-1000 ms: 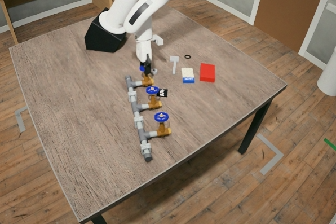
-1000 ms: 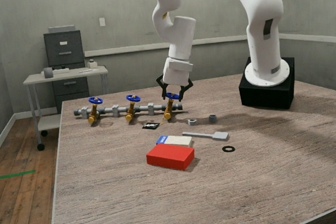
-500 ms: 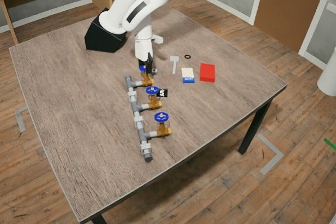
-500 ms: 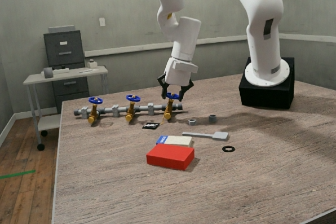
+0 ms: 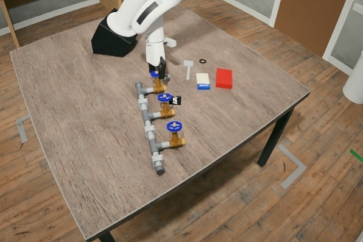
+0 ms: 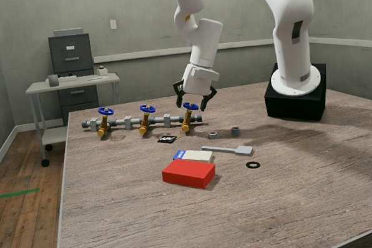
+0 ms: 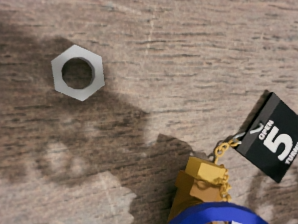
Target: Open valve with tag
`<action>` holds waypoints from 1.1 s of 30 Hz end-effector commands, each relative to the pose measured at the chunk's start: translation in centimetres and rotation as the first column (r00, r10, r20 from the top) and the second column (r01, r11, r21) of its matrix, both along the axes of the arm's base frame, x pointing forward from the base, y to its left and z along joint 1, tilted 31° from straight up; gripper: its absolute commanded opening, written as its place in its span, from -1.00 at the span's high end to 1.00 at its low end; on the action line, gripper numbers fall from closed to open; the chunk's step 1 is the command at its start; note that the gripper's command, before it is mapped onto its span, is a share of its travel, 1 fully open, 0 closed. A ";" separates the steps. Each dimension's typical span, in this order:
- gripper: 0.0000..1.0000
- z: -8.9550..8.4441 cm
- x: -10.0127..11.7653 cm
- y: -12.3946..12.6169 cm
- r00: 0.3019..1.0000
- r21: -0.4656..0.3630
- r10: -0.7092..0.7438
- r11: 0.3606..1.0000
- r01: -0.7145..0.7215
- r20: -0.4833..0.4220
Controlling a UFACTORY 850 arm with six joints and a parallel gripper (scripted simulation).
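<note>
A grey pipe [image 5: 146,113] [image 6: 135,120] carries three brass valves with blue handwheels. A black tag [image 5: 176,100] [image 6: 166,138] [image 7: 272,139] reading "OPEN 5 TURNS" lies on the table. Its chain [image 7: 224,148] runs to the brass body [image 7: 202,181] of the valve nearest the robot base. My gripper [image 5: 157,71] [image 6: 191,105] is open, with one finger on each side of that valve's handwheel [image 5: 154,74] [image 6: 190,105] [image 7: 220,214] and not touching it. The middle handwheel [image 5: 164,97] [image 6: 147,109] and the far handwheel [image 5: 174,126] [image 6: 105,111] stand free.
A grey hex nut [image 5: 167,76] [image 6: 213,135] [image 7: 78,72] and a small grey sleeve [image 6: 235,131] lie by the tagged valve. A grey T-shaped tool [image 5: 188,67] [image 6: 231,149], a black ring [image 5: 205,61] [image 6: 253,162], a white-and-blue box [image 5: 203,81] [image 6: 195,155] and a red block [image 5: 224,78] [image 6: 188,173] lie nearby. The black robot base [image 5: 109,42] [image 6: 294,102] stands behind.
</note>
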State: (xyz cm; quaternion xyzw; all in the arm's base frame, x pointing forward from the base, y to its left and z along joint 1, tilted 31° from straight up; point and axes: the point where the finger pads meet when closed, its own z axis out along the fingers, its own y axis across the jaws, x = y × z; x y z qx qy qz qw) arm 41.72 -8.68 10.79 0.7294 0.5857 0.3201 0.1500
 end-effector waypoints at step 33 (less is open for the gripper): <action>-1.00 0.0 0.0 0.0 0.849 0.399 -0.477 0.750 0.528 -0.226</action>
